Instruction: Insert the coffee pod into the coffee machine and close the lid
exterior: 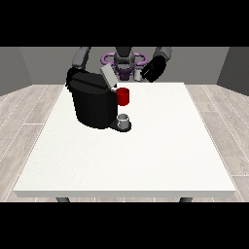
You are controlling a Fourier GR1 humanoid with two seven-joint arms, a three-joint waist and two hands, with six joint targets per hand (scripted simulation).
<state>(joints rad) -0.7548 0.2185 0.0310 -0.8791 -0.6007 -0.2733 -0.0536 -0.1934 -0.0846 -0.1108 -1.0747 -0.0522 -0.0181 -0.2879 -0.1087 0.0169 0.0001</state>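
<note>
Nearest the camera, the white table (131,165) lies bare at six o'clock. At nine o'clock stands the black coffee machine (93,103), its lid (108,77) tilted open, a red holder (123,96) at its front and a grey cup (124,120) below. The hand at the view's left is hidden behind it. At one o'clock, the hand at the view's right (154,69) holds what looks like the coffee pod (138,74); it must travel toward nine o'clock to reach the lid opening.

A black coffee machine (92,104) stands on the white bench (131,160), lid (108,76) tilted up, a small cup (124,119) beneath its red spout (123,96).
</note>
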